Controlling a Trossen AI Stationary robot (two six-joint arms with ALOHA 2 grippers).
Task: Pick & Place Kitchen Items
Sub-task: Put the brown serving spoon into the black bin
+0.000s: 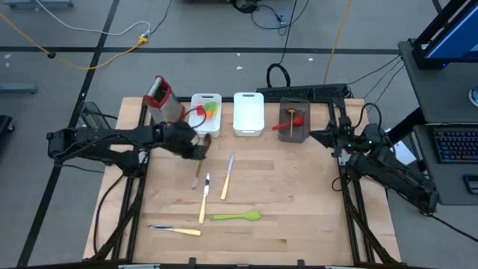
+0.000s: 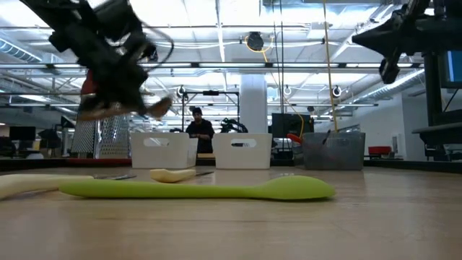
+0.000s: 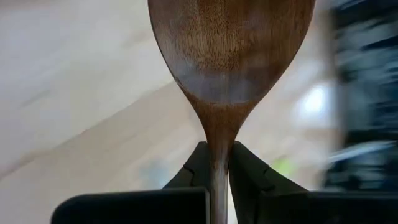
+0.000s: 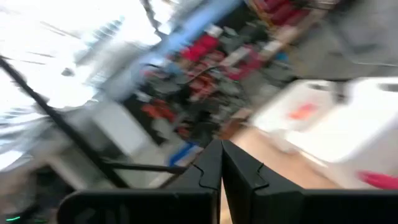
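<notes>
The left hand [image 1: 200,146], clamped on a wooden spoon [image 3: 227,56], hangs above the worktop [image 1: 299,209] near its far-left corner, just short of the white bins [image 1: 206,108], while the right hand [image 1: 334,137], fingers together, waits at the right edge.

wooden spoon [image 3: 227,56] bowl cut off at top, handle hidden between claw fingers [image 3: 252,177]

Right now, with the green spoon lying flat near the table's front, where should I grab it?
Take the green spoon on its slim straight handle, left of the wide bowl, coming straight down from above. It lies flat and alone on the table, so there is room for fingers on either side of it.
</notes>
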